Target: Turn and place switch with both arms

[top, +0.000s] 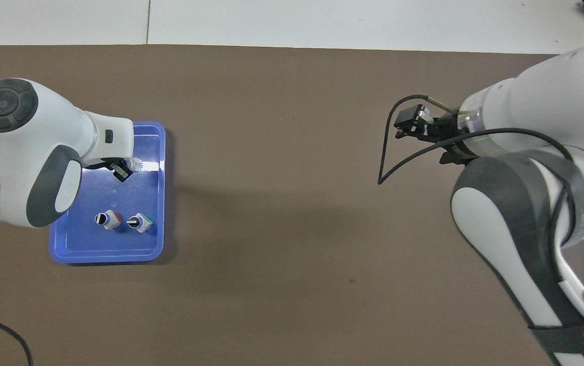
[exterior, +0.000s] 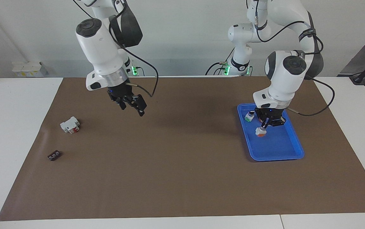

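A small black part lies on the brown mat at the right arm's end of the table. A white boxy part with red on it lies nearer to the robots than the black part, well apart from it.

The right gripper hangs over bare mat toward that same end, tilted downward. Its fingers stand apart and nothing is between them. A black cable loops from its wrist. No thing lies under it.

The middle of the mat carries only the arms' shadows.

A blue tray sits on the mat at the left arm's end of the table. In the end of the tray nearest the robots, two small switches stand upright side by side, black knobs up. They are the green-based switch and, just beside it toward the table's edge, the red-based switch. In the facing view the left gripper partly hides the red-based one.

The left gripper points straight down over the middle of the tray, clamped on the knob end of the switch. The switch hangs upright below the fingertips, white body showing, well above the tray floor and apart from the two standing switches. Its base does not touch the tray floor.
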Controlling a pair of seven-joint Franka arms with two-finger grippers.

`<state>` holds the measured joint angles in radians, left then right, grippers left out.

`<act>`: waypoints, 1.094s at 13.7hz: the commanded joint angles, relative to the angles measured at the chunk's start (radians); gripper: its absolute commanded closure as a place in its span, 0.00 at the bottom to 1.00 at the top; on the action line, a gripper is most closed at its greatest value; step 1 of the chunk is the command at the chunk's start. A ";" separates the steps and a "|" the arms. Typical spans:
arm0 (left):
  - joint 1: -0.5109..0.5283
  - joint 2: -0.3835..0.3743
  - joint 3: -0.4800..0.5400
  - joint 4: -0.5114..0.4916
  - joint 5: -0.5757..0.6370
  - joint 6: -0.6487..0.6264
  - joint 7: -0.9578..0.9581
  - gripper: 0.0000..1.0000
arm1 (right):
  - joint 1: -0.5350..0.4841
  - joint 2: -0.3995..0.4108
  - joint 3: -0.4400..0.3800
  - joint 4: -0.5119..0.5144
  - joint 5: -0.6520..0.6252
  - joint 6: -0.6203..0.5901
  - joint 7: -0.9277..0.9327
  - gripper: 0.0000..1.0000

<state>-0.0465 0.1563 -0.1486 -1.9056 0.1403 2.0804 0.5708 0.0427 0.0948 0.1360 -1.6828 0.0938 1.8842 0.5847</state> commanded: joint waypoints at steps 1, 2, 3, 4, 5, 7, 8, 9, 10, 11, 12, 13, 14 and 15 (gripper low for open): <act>0.002 0.006 0.006 -0.042 0.057 0.047 0.017 1.00 | 0.022 -0.047 -0.123 -0.017 -0.019 -0.055 -0.236 0.01; 0.007 -0.001 0.006 -0.065 0.059 0.050 0.027 1.00 | 0.017 -0.058 -0.150 -0.009 -0.037 -0.080 -0.300 0.01; 0.007 -0.009 0.008 -0.093 0.059 0.050 0.032 1.00 | 0.014 -0.067 -0.165 0.014 -0.083 -0.121 -0.353 0.01; 0.007 -0.017 0.008 -0.101 0.059 0.047 0.032 1.00 | 0.006 -0.070 -0.167 0.049 -0.112 -0.161 -0.382 0.01; 0.007 -0.017 0.006 -0.101 0.059 0.049 0.032 0.91 | -0.021 -0.072 -0.156 0.095 -0.118 -0.221 -0.390 0.01; 0.004 -0.017 0.006 -0.096 0.059 0.043 0.032 0.24 | -0.032 -0.078 -0.154 0.170 -0.123 -0.336 -0.382 0.01; 0.001 -0.018 0.006 -0.095 0.059 0.040 0.029 0.06 | -0.032 -0.092 -0.153 0.173 -0.123 -0.364 -0.376 0.01; -0.001 -0.030 0.008 -0.092 0.059 0.032 0.029 0.01 | -0.030 -0.118 -0.148 0.129 -0.124 -0.347 -0.365 0.01; 0.004 -0.046 0.006 -0.090 0.058 0.018 0.027 0.01 | -0.030 -0.130 -0.153 0.109 -0.124 -0.352 -0.361 0.01; 0.004 -0.064 0.006 -0.092 0.058 0.001 0.020 0.01 | -0.030 -0.133 -0.156 0.107 -0.121 -0.359 -0.359 0.01; 0.005 -0.081 0.006 -0.090 0.058 -0.017 0.017 0.01 | -0.030 -0.133 -0.154 0.107 -0.121 -0.367 -0.358 0.01; 0.004 -0.107 0.006 -0.090 0.055 -0.043 0.008 0.01 | -0.026 -0.133 -0.153 0.109 -0.123 -0.382 -0.359 0.01; 0.004 -0.133 0.004 -0.090 0.055 -0.075 -0.023 0.01 | -0.023 -0.133 -0.153 0.109 -0.126 -0.387 -0.359 0.01; 0.002 -0.153 0.004 -0.090 0.055 -0.115 -0.073 0.01 | -0.021 -0.133 -0.151 0.110 -0.126 -0.387 -0.359 0.01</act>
<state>-0.0446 0.0685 -0.1429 -1.9707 0.1788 2.0233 0.5596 0.0288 -0.0201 -0.0299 -1.5528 -0.0106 1.5046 0.2195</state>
